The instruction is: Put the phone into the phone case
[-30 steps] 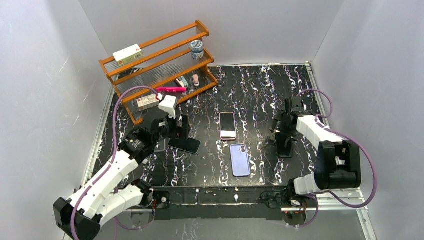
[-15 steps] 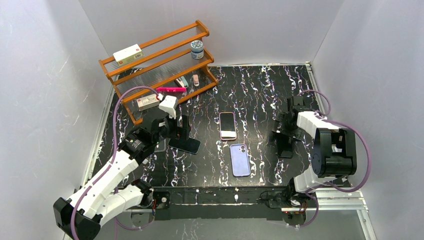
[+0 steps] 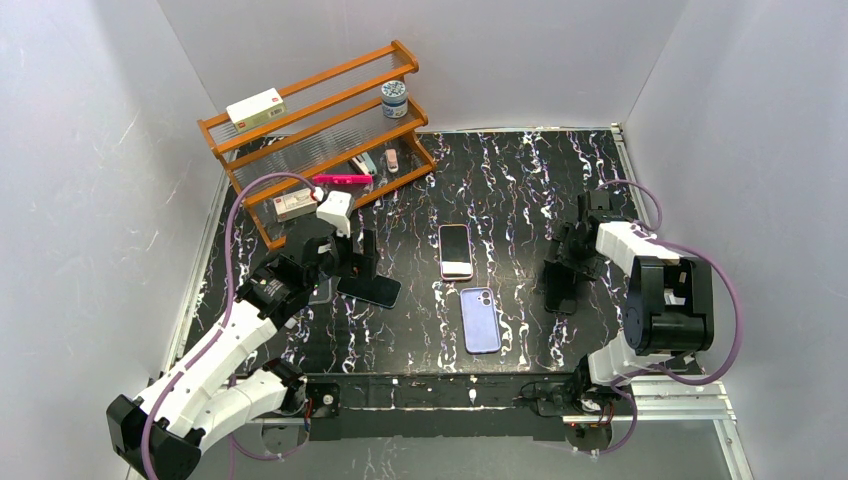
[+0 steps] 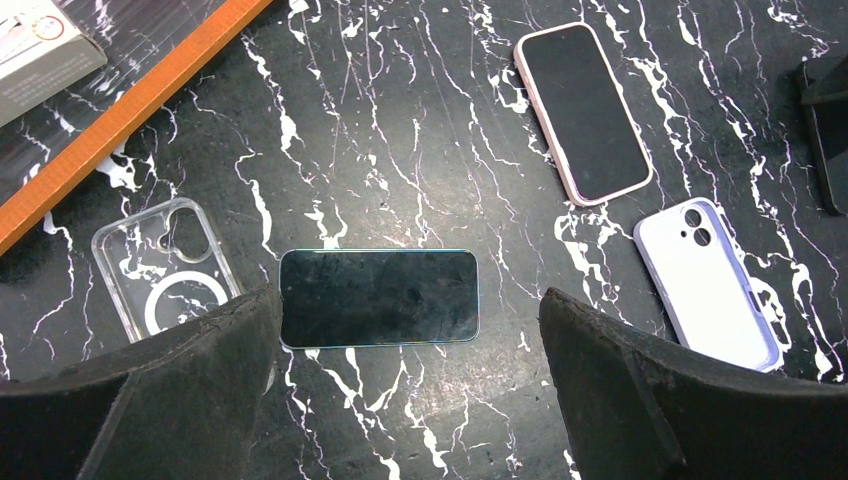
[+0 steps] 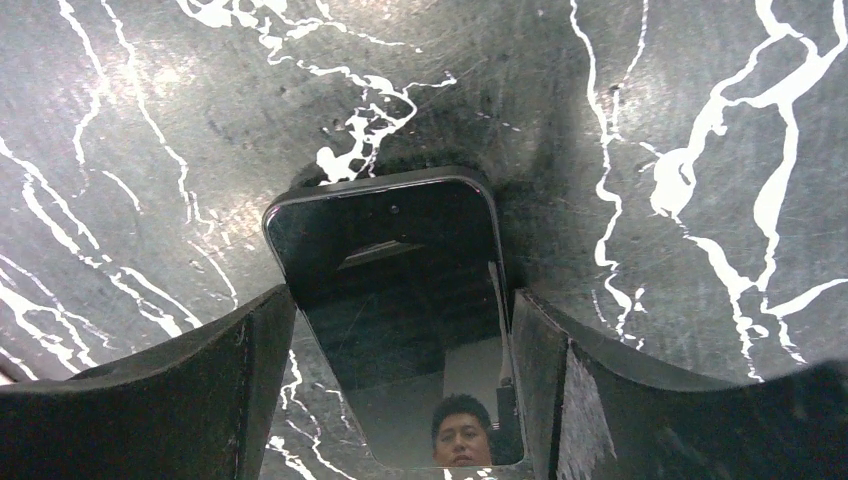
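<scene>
A black phone (image 5: pixel 390 260) (image 3: pixel 558 290) lies screen-up on the marbled table, and my right gripper (image 5: pixel 403 290) is closed on its two long edges, both fingertips touching. A lavender phone case (image 3: pixel 480 320) (image 4: pixel 705 280) lies left of it, with a pink-edged phone (image 3: pixel 455 250) (image 4: pixel 585 110) just beyond. My left gripper (image 3: pixel 362 262) (image 4: pixel 410 300) hangs wide open above a second black phone (image 4: pixel 378 297) (image 3: pixel 372 291), holding nothing. A clear phone case (image 4: pixel 165 265) (image 3: pixel 320 291) lies beside that phone.
An orange wooden rack (image 3: pixel 320 130) stands at the back left, holding boxes, a small jar and other small items. White walls close in the table on three sides.
My right gripper's fingers have closed in from wide open onto the black phone's edges, and the gripper has shifted slightly left. The left arm has not moved.
</scene>
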You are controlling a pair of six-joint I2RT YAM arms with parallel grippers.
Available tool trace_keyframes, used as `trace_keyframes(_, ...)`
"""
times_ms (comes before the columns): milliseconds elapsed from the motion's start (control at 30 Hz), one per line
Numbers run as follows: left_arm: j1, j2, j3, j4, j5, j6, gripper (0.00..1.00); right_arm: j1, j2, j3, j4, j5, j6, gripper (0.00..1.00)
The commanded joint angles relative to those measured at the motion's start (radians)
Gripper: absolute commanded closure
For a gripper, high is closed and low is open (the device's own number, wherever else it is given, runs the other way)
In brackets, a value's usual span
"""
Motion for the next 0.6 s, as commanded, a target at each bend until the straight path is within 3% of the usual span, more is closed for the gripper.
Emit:
trace_keyframes(0,0.0,-0.016,0.009,-0.025,-0.066,-0.015,0.02,0.003,-0.013,-0.016,-0.012,-0.132,0.079,0.38)
trace_keyframes(233,0.0,-0.01,0.007,-0.025,-0.066,-0.035,0.02,0.013,-0.042,-0.042,-0.012,-0.175,0.149,0.43)
trace_keyframes(400,0.001,0.027,0.007,0.001,0.057,-0.068,0.02,0.038,-0.084,-0.039,-0.04,-0.189,0.152,0.42)
trace_keyframes(467,0.0,0.057,0.02,0.003,0.109,-0.09,0.02,0.076,-0.082,-0.027,-0.064,-0.17,0.134,0.33)
trace_keyframes(567,0.0,0.087,0.025,0.013,0.17,-0.12,0.02,0.137,-0.093,-0.024,-0.062,-0.135,0.096,0.12)
